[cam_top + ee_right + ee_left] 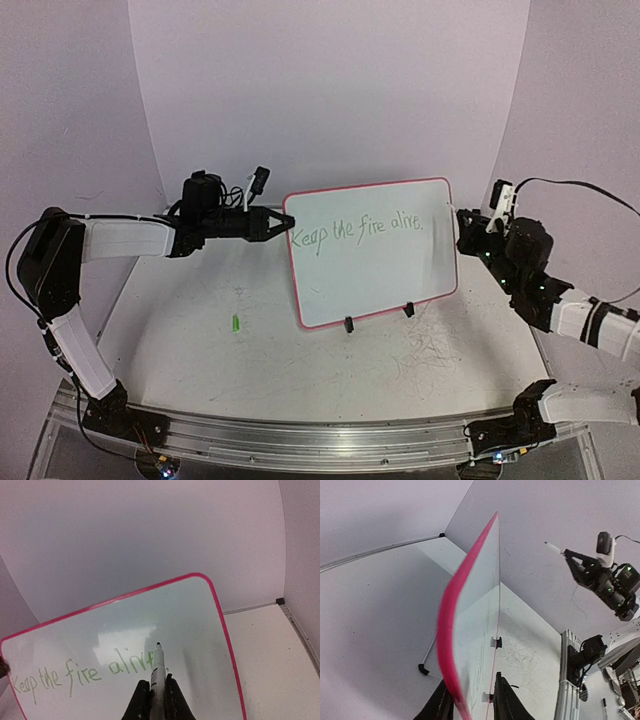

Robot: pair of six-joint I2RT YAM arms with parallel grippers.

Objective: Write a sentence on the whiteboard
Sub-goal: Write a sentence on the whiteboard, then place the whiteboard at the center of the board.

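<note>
The whiteboard [372,285] with its red-pink rim stands tilted back on two black clip feet [349,324] in the middle of the table. Across its top runs the sentence [358,229] in thin green, "Keep the fire alive." My left gripper [285,224] straddles the board's upper left edge. In the left wrist view the rim [451,630] is blurred, and the left gripper [472,689] is slightly open around it. My right gripper [158,681] is shut on a white marker [159,657]. The marker's tip hovers just right of the word "alive", by the board's upper right edge.
A small green cap [236,323] lies on the table left of the board. Faint scribbles [430,350] mark the tabletop near the front right. A metal rail [300,440] runs along the near edge, and white walls close in behind and at both sides.
</note>
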